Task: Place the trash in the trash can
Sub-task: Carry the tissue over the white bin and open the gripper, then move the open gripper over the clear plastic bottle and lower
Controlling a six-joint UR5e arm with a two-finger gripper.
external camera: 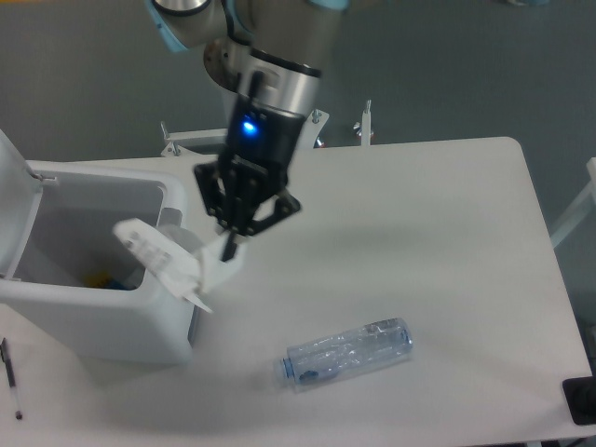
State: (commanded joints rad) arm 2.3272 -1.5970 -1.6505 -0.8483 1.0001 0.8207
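The single fixed camera looks down on a white table [438, 233] with rounded corners, set against a plain grey wall. No brand or writing can be read anywhere: the wrapper's print is blurred, and the bottle's label is too small to make out.

There is one arm, and its gripper [229, 250] hangs above the table's left half, a blue light glowing on the wrist. The black fingers are pressed together on one edge of the crumpled white paper wrapper [163, 263], which dangles clear of the table, above the right rim of the trash can [112, 321] and partly over its opening.

The one trash can stands at the table's left edge, its hinged white lid [16, 205] raised at the far left and a grey panel on its right side partly hidden behind the wrapper. Something small, yellow and blue lies at the bottom inside; what it is cannot be told.

One crushed clear plastic bottle [349, 352] lies on its side near the front edge of the table, bluish cap end toward the left, well apart from the gripper.

One thin black pen [10, 377] lies at the front-left corner, just in front of the can.
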